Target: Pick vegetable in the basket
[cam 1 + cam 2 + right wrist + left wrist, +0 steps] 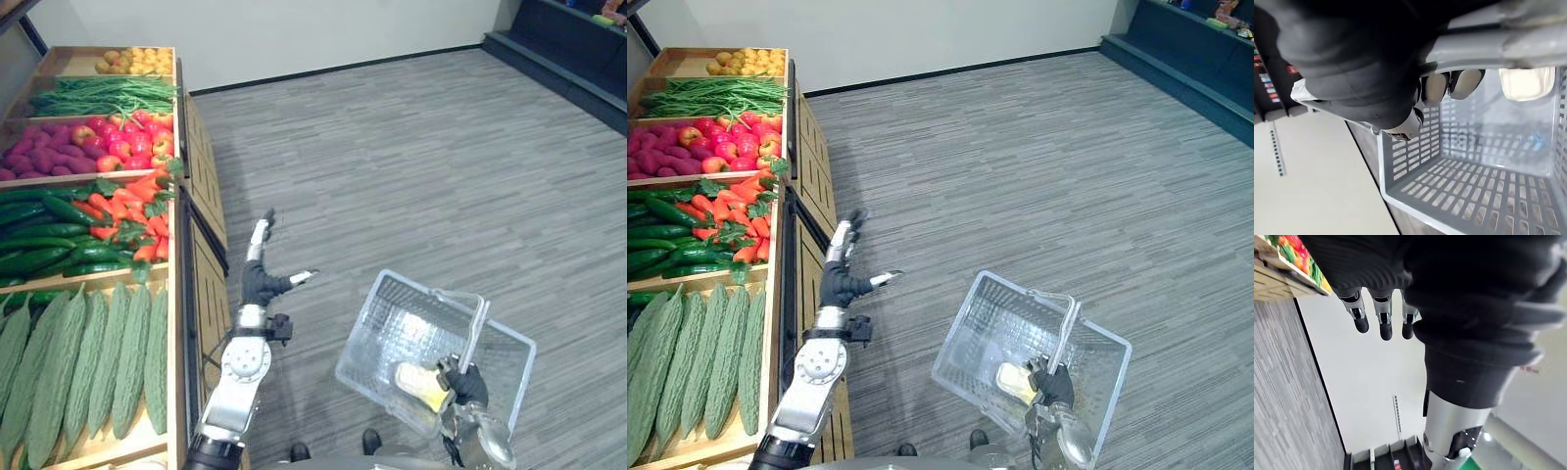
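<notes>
The left hand [261, 276], fingers straight, hangs over the floor [411, 166] just beside the wooden stand [179, 294], whose raised edge separates it from the carrots [132, 208] and cucumbers [44, 240], while the right hand [468, 384] is curled round the handle [477, 328] of the grey basket [392, 308].

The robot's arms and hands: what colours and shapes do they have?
Both arms are silver-grey; the left arm has a round, disc-shaped joint. A dark ribbed cover wraps the wrist and the back of the left hand, and likewise the right hand. The fingers are silver with rounded dark tips.
</notes>
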Controlling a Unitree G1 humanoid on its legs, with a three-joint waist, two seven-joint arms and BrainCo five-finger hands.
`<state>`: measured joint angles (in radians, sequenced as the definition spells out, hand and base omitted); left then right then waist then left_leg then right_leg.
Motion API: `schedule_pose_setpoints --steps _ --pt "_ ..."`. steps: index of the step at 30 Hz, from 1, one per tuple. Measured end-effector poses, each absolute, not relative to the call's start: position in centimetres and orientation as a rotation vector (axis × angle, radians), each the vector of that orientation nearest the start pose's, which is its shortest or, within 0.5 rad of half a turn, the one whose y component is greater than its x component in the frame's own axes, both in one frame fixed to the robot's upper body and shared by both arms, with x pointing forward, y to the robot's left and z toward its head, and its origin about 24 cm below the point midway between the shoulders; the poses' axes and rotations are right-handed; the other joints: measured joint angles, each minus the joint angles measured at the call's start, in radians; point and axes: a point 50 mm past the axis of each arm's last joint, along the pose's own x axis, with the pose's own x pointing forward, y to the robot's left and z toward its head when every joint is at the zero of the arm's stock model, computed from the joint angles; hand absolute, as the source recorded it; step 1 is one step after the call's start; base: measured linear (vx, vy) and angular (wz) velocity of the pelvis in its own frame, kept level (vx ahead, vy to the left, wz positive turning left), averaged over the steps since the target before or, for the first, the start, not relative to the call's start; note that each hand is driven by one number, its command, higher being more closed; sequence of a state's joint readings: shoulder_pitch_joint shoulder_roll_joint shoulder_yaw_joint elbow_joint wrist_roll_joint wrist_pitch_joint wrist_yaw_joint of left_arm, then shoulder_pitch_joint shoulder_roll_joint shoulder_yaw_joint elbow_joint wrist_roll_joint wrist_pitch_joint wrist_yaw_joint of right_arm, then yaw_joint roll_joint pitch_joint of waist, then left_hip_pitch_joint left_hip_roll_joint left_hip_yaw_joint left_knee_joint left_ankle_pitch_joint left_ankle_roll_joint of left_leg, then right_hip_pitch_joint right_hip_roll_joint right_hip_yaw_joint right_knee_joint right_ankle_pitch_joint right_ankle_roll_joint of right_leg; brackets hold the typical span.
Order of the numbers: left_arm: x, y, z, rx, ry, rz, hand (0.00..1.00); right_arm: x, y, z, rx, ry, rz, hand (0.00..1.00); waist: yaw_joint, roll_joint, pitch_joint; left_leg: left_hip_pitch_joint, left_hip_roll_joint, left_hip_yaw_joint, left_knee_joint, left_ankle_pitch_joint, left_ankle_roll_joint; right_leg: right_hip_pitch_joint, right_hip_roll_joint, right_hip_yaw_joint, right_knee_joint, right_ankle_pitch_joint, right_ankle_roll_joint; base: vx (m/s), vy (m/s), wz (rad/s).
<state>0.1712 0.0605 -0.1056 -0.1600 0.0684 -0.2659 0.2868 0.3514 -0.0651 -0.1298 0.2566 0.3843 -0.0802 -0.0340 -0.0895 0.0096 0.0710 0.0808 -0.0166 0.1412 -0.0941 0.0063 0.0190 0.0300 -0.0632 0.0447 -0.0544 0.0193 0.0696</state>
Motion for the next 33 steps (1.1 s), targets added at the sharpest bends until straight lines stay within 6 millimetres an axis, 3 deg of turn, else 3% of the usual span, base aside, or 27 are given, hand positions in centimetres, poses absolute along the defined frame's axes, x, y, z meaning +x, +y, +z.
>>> schedule_pose_setpoints --steps 4,7,10,11,12,13,15,16,19,21,22,23,24,25,27,28,29,30,33 --pt "20.6 16.6 5.9 0.036 -0.236 0.264 0.0 13.9 -22.7 -7.0 0.285 0.456 -0.442 1.0 0.019 -0.005 -0.002 -0.018 0.0 -0.002 0.012 -0.01 0.002 -0.009 -0.001 -0.005 -0.002 -0.001 0.001 0.0 -0.008 0.02" --pt "20.0 17.1 6.0 0.025 -0.238 0.302 0.0 14.6 -23.0 -7.0 0.288 0.44 -0.47 1.0 0.023 -0.016 -0.001 -0.072 0.002 -0.001 0.113 -0.072 0.002 -0.02 -0.008 -0.006 0.003 -0.013 0.016 0.01 0.003 -0.01" --pt "19.6 17.0 6.2 0.003 -0.244 0.321 0.0 14.9 -23.2 -7.0 0.29 0.435 -0.491 1.0 0.023 -0.021 0.009 -0.149 0.018 0.0 0.331 -0.209 0.005 -0.086 -0.008 -0.022 0.192 -0.134 0.033 0.06 0.023 0.02" --pt "19.6 17.0 6.7 -0.004 -0.266 0.325 0.0 15.0 -23.2 -7.2 0.287 0.439 -0.506 1.0 0.021 -0.014 0.021 -0.154 0.024 -0.009 0.411 -0.279 0.023 -0.121 -0.015 -0.046 0.346 -0.194 0.057 0.08 0.054 -0.06" --pt "19.5 17.0 6.7 -0.005 -0.269 0.331 0.0 15.2 -23.2 -7.2 0.284 0.439 -0.506 1.0 0.029 -0.016 0.029 -0.157 0.029 -0.006 0.429 -0.299 0.028 -0.149 -0.018 -0.069 0.426 -0.201 0.06 0.09 0.071 -0.19" --pt "19.5 17.0 6.8 -0.004 -0.273 0.345 0.0 15.7 -23.0 -7.0 0.282 0.429 -0.495 1.0 0.036 0.009 0.047 -0.137 0.039 -0.007 0.443 -0.32 0.057 -0.22 -0.031 -0.12 0.608 -0.192 0.047 0.05 0.056 -0.14" --pt "19.6 17.0 7.0 0.013 -0.286 0.355 0.0 16.0 -22.3 -7.1 0.284 0.433 -0.471 1.0 0.022 0.007 0.057 -0.106 0.042 -0.017 0.444 -0.342 0.077 -0.29 -0.05 -0.184 0.659 -0.242 -0.007 0.21 0.067 0.07" --pt "19.7 17.1 7.1 0.016 -0.292 0.354 0.0 16.1 -22.1 -7.1 0.284 0.433 -0.462 1.0 0.023 0.009 0.06 -0.105 0.044 -0.021 0.445 -0.35 0.076 -0.309 -0.048 -0.187 0.641 -0.242 -0.008 0.25 0.039 0.13" --pt "20.7 16.4 7.8 0.011 -0.332 0.331 0.0 16.6 -21.9 -6.7 0.282 0.412 -0.444 1.0 0.011 0.03 0.08 -0.09 0.061 -0.095 0.436 -0.383 0.057 -0.373 0.005 -0.131 0.452 -0.188 0.014 0.31 -0.035 0.53" --pt "21.5 15.8 8.2 0.02 -0.355 0.317 0.0 16.7 -21.7 -6.6 0.281 0.408 -0.434 1.0 -0.004 0.027 0.085 -0.045 0.062 -0.138 0.433 -0.405 0.004 -0.386 0.027 -0.054 0.332 -0.086 0.013 0.48 -0.121 0.92" --pt "21.7 15.7 7.8 0.033 -0.34 0.311 0.0 16.7 -21.6 -6.6 0.27 0.411 -0.421 1.0 -0.012 0.04 0.086 -0.013 0.075 -0.176 0.454 -0.427 -0.028 -0.369 0.03 -0.051 0.369 -0.001 -0.021 0.67 -0.223 0.81" --pt "21.7 15.4 7.5 0.025 -0.322 0.311 0.0 16.9 -21.8 -6.4 0.258 0.406 -0.416 1.0 -0.008 0.063 0.085 -0.011 0.094 -0.187 0.469 -0.418 -0.044 -0.369 0.041 -0.076 0.398 -0.016 -0.029 0.58 -0.215 0.53" --pt "21.7 15.3 7.2 0.021 -0.312 0.31 0.0 17.2 -21.7 -6.0 0.253 0.388 -0.403 1.0 -0.004 0.069 0.084 -0.019 0.105 -0.196 0.504 -0.388 -0.092 -0.365 0.041 -0.093 0.433 -0.053 -0.049 0.57 -0.224 0.35" --pt "21.5 14.9 7.0 0.012 -0.301 0.299 0.0 17.5 -21.5 -5.4 0.252 0.359 -0.387 1.0 -0.004 0.069 0.085 -0.045 0.106 -0.21 0.589 -0.326 -0.105 -0.336 0.036 -0.115 0.449 -0.098 -0.061 0.53 -0.25 0.67" --pt "21.2 14.4 6.6 -0.001 -0.28 0.288 0.0 17.1 -21.5 -4.7 0.248 0.334 -0.385 1.0 -0.005 0.071 0.088 -0.128 0.127 -0.188 0.846 -0.174 -0.093 -0.224 0.034 -0.163 0.416 -0.143 -0.084 0.57 -0.269 0.69" --pt "20.8 14.4 6.2 0.0 -0.261 0.293 0.0 17.1 -21.1 -4.3 0.253 0.314 -0.372 1.0 0.013 0.062 0.096 -0.198 0.199 -0.098 1.063 -0.138 -0.077 -0.102 0.047 -0.182 0.343 -0.156 -0.101 0.51 -0.206 0.33" --pt "20.7 14.5 6.1 0.001 -0.255 0.295 0.0 17.2 -21.1 -4.1 0.254 0.303 -0.373 1.0 0.02 0.062 0.096 -0.22 0.22 -0.066 1.121 -0.146 -0.07 -0.06 0.052 -0.183 0.314 -0.158 -0.103 0.67 -0.236 0.25" --pt "20.5 14.6 5.9 0.001 -0.247 0.298 0.0 17.5 -21.2 -3.3 0.253 0.262 -0.387 1.0 0.036 0.057 0.101 -0.287 0.253 0.002 1.214 -0.18 -0.041 0.033 0.052 -0.187 0.24 -0.16 -0.106 0.44 -0.126 0.09" --pt "20.5 14.8 6.2 0.001 -0.257 0.31 0.0 18.5 -21.6 -2.2 0.247 0.194 -0.402 1.0 0.056 0.06 0.101 -0.389 0.244 0.069 1.118 -0.24 -0.053 0.129 0.039 -0.205 0.146 -0.163 -0.104 0.37 -0.036 0.16"
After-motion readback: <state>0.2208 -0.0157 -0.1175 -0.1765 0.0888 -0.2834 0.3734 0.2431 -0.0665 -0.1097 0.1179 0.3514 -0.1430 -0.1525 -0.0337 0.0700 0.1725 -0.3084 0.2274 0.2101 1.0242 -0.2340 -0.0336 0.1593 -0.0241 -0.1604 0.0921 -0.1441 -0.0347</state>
